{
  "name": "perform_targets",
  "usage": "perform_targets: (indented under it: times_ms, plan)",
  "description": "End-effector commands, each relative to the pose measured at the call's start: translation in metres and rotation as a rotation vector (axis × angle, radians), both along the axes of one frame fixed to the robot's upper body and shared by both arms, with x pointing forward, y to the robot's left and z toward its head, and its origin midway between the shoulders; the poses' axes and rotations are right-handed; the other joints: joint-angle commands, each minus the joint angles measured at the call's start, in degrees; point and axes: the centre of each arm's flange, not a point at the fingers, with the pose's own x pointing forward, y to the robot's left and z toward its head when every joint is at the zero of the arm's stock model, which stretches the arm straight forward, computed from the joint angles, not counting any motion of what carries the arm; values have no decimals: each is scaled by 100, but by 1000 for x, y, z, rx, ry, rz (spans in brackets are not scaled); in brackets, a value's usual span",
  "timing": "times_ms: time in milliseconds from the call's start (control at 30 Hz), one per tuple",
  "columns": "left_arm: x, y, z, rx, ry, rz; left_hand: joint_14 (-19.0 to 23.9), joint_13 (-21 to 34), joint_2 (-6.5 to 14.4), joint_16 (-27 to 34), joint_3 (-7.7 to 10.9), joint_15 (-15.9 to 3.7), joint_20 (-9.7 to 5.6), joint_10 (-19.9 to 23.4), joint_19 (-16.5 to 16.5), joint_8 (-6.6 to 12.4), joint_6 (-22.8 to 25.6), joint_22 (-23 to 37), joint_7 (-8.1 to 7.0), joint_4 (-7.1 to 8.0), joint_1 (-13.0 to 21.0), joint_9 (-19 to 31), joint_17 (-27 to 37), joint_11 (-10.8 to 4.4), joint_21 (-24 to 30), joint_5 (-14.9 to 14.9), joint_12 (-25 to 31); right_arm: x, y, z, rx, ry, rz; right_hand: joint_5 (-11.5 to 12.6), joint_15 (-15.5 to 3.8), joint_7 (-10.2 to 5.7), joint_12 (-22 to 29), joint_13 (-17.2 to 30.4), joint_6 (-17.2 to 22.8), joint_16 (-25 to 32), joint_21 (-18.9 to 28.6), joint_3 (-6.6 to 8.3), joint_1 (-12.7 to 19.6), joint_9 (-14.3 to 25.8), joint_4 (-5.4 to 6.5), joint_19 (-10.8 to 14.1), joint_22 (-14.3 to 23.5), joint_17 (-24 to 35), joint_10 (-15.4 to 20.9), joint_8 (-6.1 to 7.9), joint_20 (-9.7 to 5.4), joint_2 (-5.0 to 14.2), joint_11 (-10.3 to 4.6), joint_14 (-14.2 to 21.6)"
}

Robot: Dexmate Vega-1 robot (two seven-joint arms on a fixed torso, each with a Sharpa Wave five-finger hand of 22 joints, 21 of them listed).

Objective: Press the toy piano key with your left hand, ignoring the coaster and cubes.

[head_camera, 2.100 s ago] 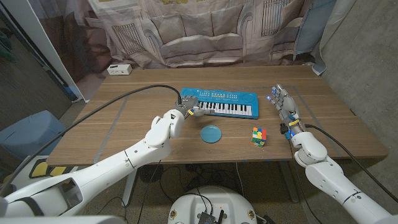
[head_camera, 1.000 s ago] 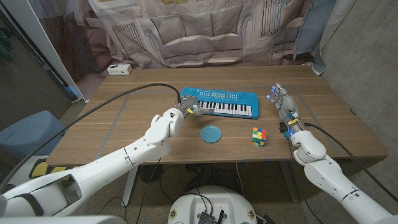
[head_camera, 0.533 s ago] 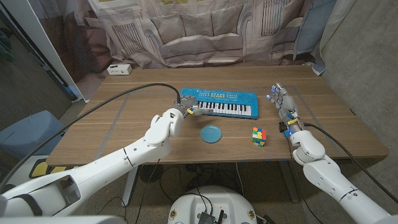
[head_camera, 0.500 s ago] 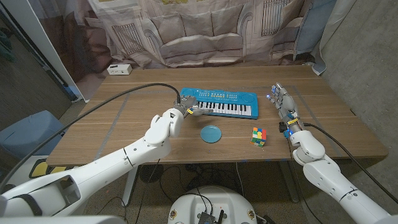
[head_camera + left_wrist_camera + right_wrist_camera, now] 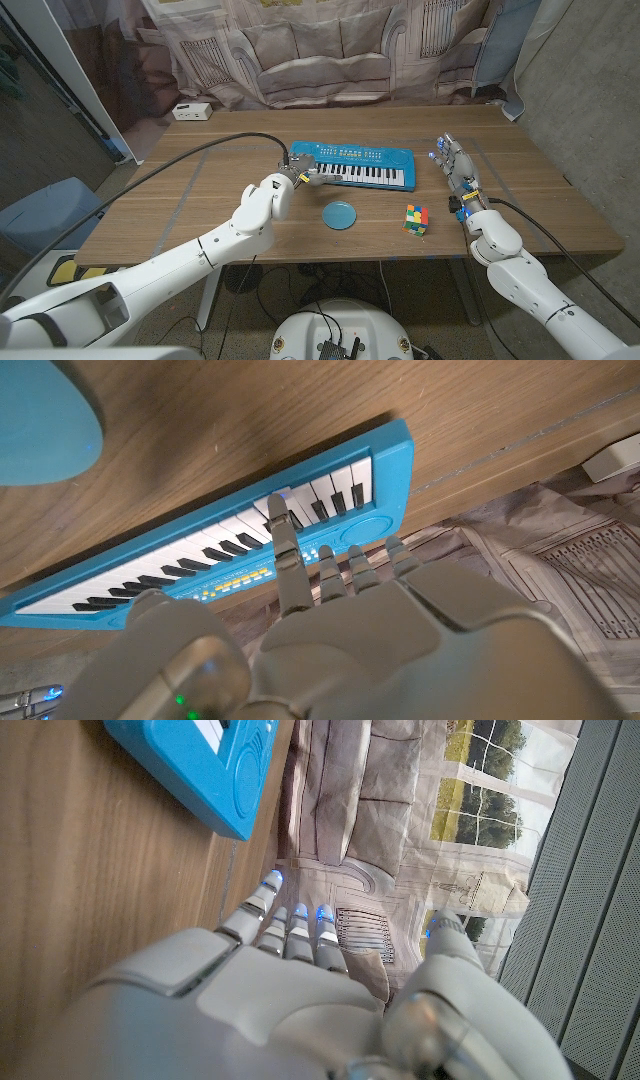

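- Nearest the robot on the wooden bench (image 5: 200,215) lie the two things to leave alone: the round blue coaster (image 5: 340,214) and, well to its right, a multicoloured cube (image 5: 416,218).
- The right robot hand (image 5: 457,170) waits on the bench's right side, well apart from the keyboard; its fingers are extended and apart and it holds nothing.
- The left robot hand (image 5: 303,172) sits over the left end of the blue toy piano (image 5: 352,165), which lies farther back near the bench's middle.
- In the left wrist view, one finger (image 5: 284,535) is stretched forward with its tip on a white key near the speaker end, while the other fingers are held back over the button panel; this robot hand grips nothing.
- The step in hand looks like lifting off the key after the press. To do it well, draw that one fingertip straight up off the white key so it does not catch the neighbouring black key.
- Keep the curled fingers lifted off the buttons, and avoid any sideways shove that could slide the light piano.
- Keep the arm raised over the coaster.
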Motion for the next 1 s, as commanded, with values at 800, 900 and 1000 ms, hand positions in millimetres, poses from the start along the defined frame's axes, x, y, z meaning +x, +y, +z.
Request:
perform_targets:
  times_ms: [800, 900, 1000]
  plan:
    - [-13, -2, 12, 11, -56, 1, 151, 17, 51, 11, -108, 86, 4, 263, 87, -158, -755, 13, 133, 18, 126, 11, 8, 153, 34, -6, 91, -3, -1, 4, -5, -10, -2, -7, 29, 12, 16, 22, 65, 29, -5, -45, 21, 31, -10, 21, 17, -7, 27, -4, 32, 58, 3, -10]
    - [-13, -2, 12, 9, -62, -2, 192, 29, 76, 0, -142, 114, 6, 317, 93, -172, -1401, 14, -29, 19, 170, 23, 10, 206, 27, -53, 89, -3, -2, 3, -3, -11, -3, -7, 32, 14, 17, 22, 60, 31, -5, -46, 22, 31, -10, 23, 17, -7, 30, -7, 34, 59, 6, -4]
    - [-14, -2, 12, 8, -70, -1, 247, 37, 98, 2, -163, 120, 8, 355, 108, -187, -1991, 14, -87, 15, 211, 27, 10, 224, 26, -98, 85, -4, -2, 3, 0, -13, -3, -7, 30, 20, 17, 22, 65, 30, -3, -48, 23, 31, -10, 28, 17, -7, 30, -5, 28, 60, 7, -7]
